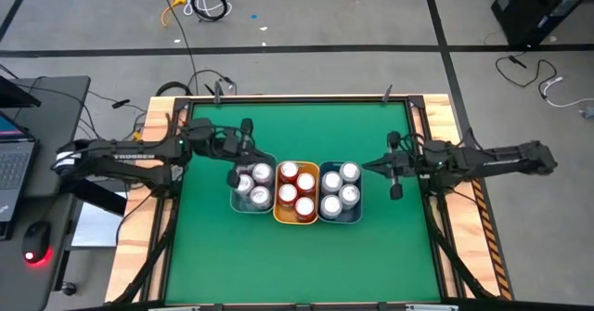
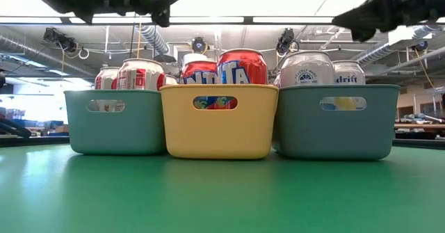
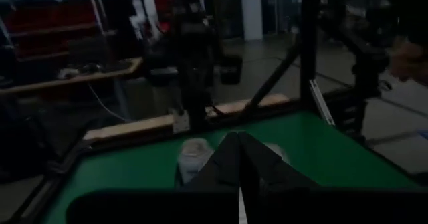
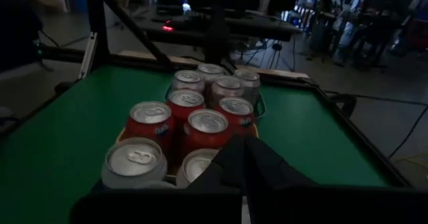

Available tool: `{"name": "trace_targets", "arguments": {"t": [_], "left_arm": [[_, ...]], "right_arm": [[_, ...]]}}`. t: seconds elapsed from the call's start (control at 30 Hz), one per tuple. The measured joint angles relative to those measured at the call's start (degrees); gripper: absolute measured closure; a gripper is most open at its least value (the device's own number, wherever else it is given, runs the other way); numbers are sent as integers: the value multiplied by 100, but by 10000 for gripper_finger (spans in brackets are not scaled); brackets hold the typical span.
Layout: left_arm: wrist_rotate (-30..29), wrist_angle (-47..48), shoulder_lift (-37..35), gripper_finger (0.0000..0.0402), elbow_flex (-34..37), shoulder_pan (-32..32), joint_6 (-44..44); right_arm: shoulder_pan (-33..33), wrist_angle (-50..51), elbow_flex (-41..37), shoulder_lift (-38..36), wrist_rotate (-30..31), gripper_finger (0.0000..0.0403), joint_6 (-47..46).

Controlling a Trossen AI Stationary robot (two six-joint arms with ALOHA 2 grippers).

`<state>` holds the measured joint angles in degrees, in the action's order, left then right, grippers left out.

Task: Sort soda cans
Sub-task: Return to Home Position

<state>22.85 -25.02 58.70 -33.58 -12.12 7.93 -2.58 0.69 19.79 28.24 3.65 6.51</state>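
Three bins stand side by side mid-table, each holding several upright soda cans. The left blue-grey bin (image 1: pixel 237 200) has red-and-white cans (image 2: pixel 139 74), the yellow bin (image 1: pixel 297 220) red cans (image 4: pixel 150 120), and the right blue-grey bin (image 1: pixel 357 213) silver cans (image 2: pixel 306 69). My left gripper (image 1: pixel 269 161) hovers shut above the left bin's far side; its shut fingers (image 3: pixel 239 147) point past one can top (image 3: pixel 194 150). My right gripper (image 1: pixel 365 168) hovers shut just right of the right bin, looking over all the cans (image 4: pixel 244 147). Neither touches a can.
The green table (image 1: pixel 297 265) lies bare in front of, behind and beside the bins. Wooden rails (image 1: pixel 436 135) run along its edges. A laptop and a mouse (image 1: pixel 35 253) sit on a side desk to the left. Cables lie on the floor beyond the table.
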Motion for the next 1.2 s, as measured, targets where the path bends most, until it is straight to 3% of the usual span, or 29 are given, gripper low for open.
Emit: {"name": "trace_targets", "arguments": {"t": [0.27,0.63,0.77,1.07,1.2], "left_arm": [[279,-262,-1123,401,986,-970,-258],[335,-159,-3512,401,2564,-1912,-818],[506,346,-4161,401,2824,-2238,-981],[746,1385,-5852,401,3128,-2745,-1080],[898,1650,-5864,401,3147,-2964,-1091]], "right_arm": [[508,2,-519,-877,-352,403,-162],[504,-407,-1505,-2425,-179,403,-270],[500,48,-1686,-2813,31,403,-525],[458,687,-1529,-2805,376,403,-542],[450,747,-1606,-2807,516,403,-661]]}}
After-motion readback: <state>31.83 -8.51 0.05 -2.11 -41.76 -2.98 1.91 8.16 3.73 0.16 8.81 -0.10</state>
